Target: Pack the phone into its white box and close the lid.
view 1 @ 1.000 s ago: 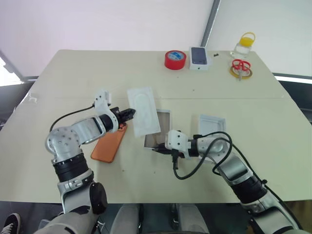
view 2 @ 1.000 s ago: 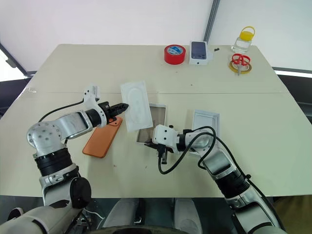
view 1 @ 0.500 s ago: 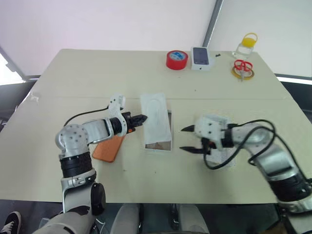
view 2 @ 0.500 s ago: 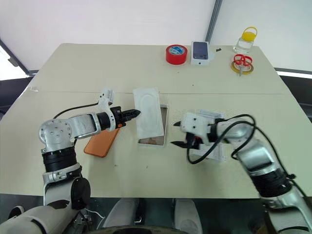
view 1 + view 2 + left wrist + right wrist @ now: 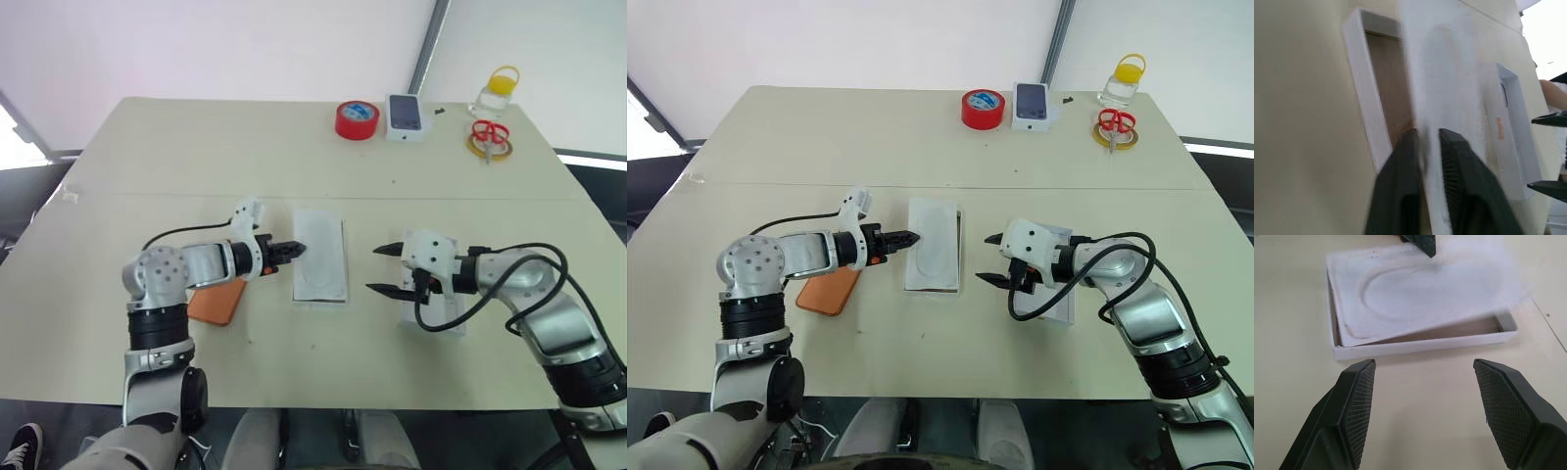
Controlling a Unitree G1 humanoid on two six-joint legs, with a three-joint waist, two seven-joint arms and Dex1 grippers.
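The left gripper (image 5: 297, 249) reached toward the middle of the tabletop (image 5: 196, 147), its two black fingers (image 5: 1400, 191) drawn close together with only a narrow slit between them. A thin white insert sheet (image 5: 320, 257) sat in that slit by its edge in the left wrist view; whether the fingers were clamped on it or merely touching it cannot be told. The sheet lay tilted over the white box (image 5: 1420, 346), one long side dipping inside and the other riding above the wall, so the brown bottom of the box showed through the gap.

The right gripper (image 5: 384, 269) hung just beside the white box on its right, pointing at it, with jaws spread wide and nothing between them. Beneath its wrist, toward the near right part of the tabletop, lay a white lid (image 5: 437, 318).

The phone (image 5: 217, 301) rested flat on the tabletop left of the white box, partly under the left arm, outside the box.

Along the far edge stood a red tape roll (image 5: 356, 119), a small phone-picture box (image 5: 405, 115), red scissors (image 5: 481, 131) and a jar with a yellow lid (image 5: 493, 90).
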